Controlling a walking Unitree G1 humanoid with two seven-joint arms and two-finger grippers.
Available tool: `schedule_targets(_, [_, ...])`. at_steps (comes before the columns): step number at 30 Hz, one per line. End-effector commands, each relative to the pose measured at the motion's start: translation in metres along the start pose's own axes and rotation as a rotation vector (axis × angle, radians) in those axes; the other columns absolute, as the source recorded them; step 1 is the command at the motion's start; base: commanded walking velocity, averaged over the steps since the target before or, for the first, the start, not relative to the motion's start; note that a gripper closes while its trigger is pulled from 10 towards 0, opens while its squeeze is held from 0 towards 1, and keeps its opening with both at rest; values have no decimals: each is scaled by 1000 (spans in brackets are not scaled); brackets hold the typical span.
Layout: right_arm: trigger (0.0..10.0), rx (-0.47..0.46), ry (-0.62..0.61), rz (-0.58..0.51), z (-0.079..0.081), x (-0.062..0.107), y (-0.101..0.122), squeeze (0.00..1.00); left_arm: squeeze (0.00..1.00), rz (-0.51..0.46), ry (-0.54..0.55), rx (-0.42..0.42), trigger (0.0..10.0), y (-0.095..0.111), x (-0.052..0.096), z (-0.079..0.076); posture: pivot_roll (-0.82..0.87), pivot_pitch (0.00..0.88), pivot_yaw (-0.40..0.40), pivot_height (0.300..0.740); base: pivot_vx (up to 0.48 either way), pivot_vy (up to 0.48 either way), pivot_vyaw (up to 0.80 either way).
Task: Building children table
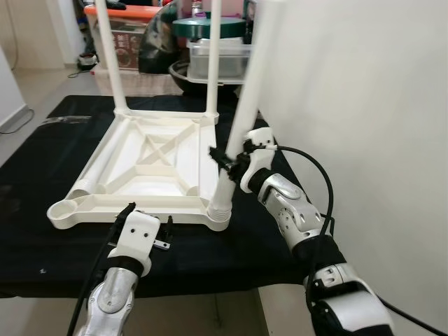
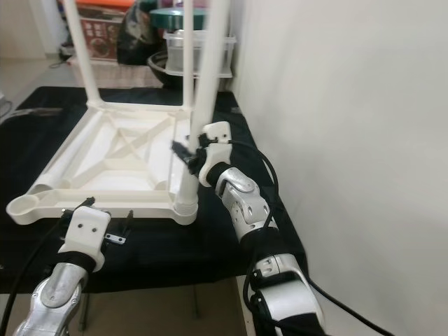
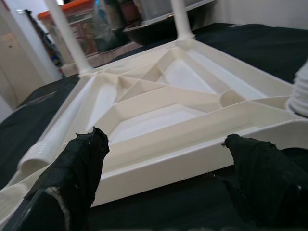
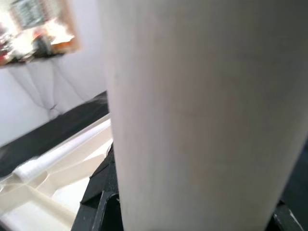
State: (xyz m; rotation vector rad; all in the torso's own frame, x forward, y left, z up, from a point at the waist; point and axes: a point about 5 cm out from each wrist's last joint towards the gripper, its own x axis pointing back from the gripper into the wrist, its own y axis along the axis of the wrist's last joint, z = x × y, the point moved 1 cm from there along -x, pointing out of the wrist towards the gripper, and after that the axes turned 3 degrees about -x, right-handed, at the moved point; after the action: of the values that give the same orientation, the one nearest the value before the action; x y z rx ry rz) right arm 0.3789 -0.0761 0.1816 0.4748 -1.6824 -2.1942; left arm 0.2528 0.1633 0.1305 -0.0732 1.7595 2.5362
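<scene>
Tabletop point(image 1: 150, 164) lies upside down on the black-covered bench point(image 1: 42, 161) so legs screw in from above. Right gripper point(image 1: 225, 162) clamps the near-corner leg point(image 1: 241, 119); left gripper point(image 3: 163, 159) waits wide open by the near edge.

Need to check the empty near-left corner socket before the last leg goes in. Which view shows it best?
The left eye view: the socket shows whole, open and empty. The right eye view shows it too, nearer the frame edge. The left wrist view catches only part of it, behind a finger.

Wall point(image 1: 364, 105) hems right side; tabletop frame point(image 1: 150, 164) and upright legs point(image 1: 110, 52) block middle; black cloth point(image 1: 42, 140) left open.
</scene>
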Motion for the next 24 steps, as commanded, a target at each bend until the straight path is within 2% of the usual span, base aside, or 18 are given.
schedule_targets(1, [0, -29, -92, 140, -10, 11, -34, 0, 0, 20, -2, -15, 10000, -4, 1, 1, 51, 0, -82, 740, 0, 0, 0])
schedule_targets(5, [0, 10, -95, 188, 0, 21, -46, 0, 0, 29, 2, -26, 10000, -5, 0, 3, 42, 0, -77, 740, 0, 0, 0])
schedule_targets(8, [0, 7, -146, 188, -3, 22, -47, 0, 0, 36, 6, -31, 10000, -6, -1, 4, 45, 0, -79, 740, 0, 0, 0])
schedule_targets(13, [0, 10, -143, 189, -1, 22, -46, 0, 0, 40, 14, -30, 10000, -6, 0, 4, 43, 0, -76, 740, 0, 0, 0])
schedule_targets(15, [0, 19, -121, 184, 3, 22, -45, 0, 0, 46, 15, -30, 10000, -7, 1, 4, 47, 0, -74, 740, 0, 0, 0])
schedule_targets(18, [0, 47, -23, 152, 13, 23, -42, 0, 0, 63, 5, -25, 10000, -11, 3, -1, 68, 0, -90, 740, 0, 0, 0])
schedule_targets(24, [0, 94, 36, 189, 11, 21, -42, 0, 0, 53, 6, -27, 10000, -11, -4, 1, 66, 0, -95, 740, 0, 0, 0])
